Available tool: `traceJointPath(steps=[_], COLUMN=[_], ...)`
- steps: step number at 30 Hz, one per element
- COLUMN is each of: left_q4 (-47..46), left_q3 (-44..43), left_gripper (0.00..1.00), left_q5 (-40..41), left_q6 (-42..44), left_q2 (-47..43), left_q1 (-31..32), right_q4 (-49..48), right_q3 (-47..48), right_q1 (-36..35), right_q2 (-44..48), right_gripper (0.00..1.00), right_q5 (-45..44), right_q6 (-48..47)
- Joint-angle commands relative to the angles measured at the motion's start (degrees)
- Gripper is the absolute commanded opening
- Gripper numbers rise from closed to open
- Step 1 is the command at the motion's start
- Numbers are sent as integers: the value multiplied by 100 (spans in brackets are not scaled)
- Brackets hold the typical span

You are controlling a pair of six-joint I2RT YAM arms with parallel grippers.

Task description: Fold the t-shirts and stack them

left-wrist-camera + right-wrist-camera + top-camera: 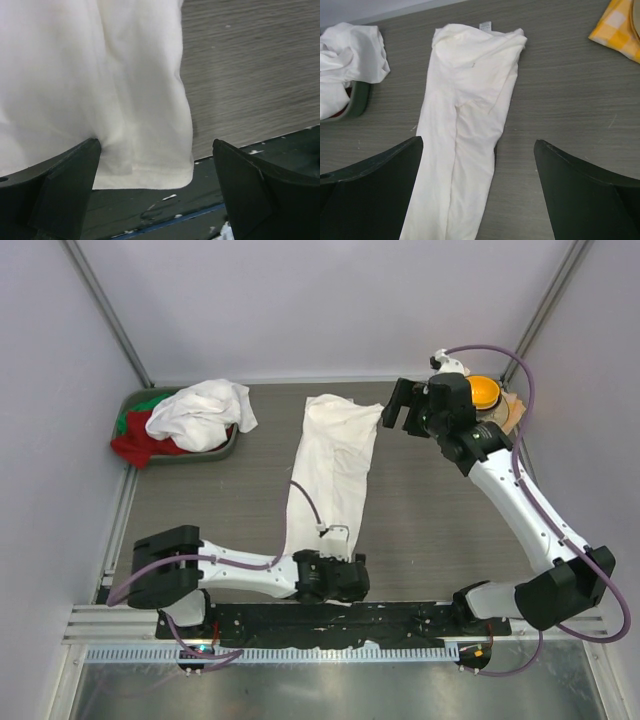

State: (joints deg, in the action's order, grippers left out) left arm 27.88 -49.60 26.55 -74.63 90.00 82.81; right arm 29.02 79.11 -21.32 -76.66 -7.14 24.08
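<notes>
T-shirt (100,75) lies with its hem under my wide, empty left jaws; right jaws gape near its collar end. It's folded lengthwise on the surface (440,530); another shirt (200,412) waits in the bin (225,450). Cross-folding and stacking remain, I judge.

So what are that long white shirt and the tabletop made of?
The shirt looks like soft, matte cotton: it lies limp with gentle creases, though the weave is too fine to confirm. The tabletop seems to be grey wood-grain laminate, judging by its streaked lines and flat, dull surface.
</notes>
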Motion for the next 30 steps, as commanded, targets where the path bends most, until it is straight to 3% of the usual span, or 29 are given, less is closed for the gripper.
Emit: traceJointPath(steps=[1, 7, 10, 15, 17, 21, 25, 30], left_q4=[-668, -459, -301, 1013, 1420, 1861, 1494, 782], left_q3=[-662, -1727, -1938, -2203, -2002, -739, 406, 1434], left_gripper=[100, 100, 100, 100, 100, 100, 100, 100], left_q5=[-562, -607, -493, -107, -79, -237, -527, -703], left_q6=[202, 827, 1090, 1258, 995, 240, -481, -869], left_q2=[710, 1336, 1004, -305, -997, -2018, -2635, -2724], left_q1=[87, 87, 87, 78, -44, -203, -203, -212], right_q4=[333, 456, 491, 763, 886, 816, 1026, 1133], right_q3=[-211, -493, -607, -1099, -1588, -2645, -3366, -4157], right_q1=[-30, 5, 14, 14, 5, -144, -644, -1478], right_q2=[319, 380, 450, 687, 941, 1600, 2111, 2541], right_gripper=[100, 100, 100, 100, 100, 100, 97, 94], right_q5=[-490, -728, -737, -640, -465, 151, 186, 98], right_q6=[-166, -105, -26, 229, 536, 1037, 1529, 2354])
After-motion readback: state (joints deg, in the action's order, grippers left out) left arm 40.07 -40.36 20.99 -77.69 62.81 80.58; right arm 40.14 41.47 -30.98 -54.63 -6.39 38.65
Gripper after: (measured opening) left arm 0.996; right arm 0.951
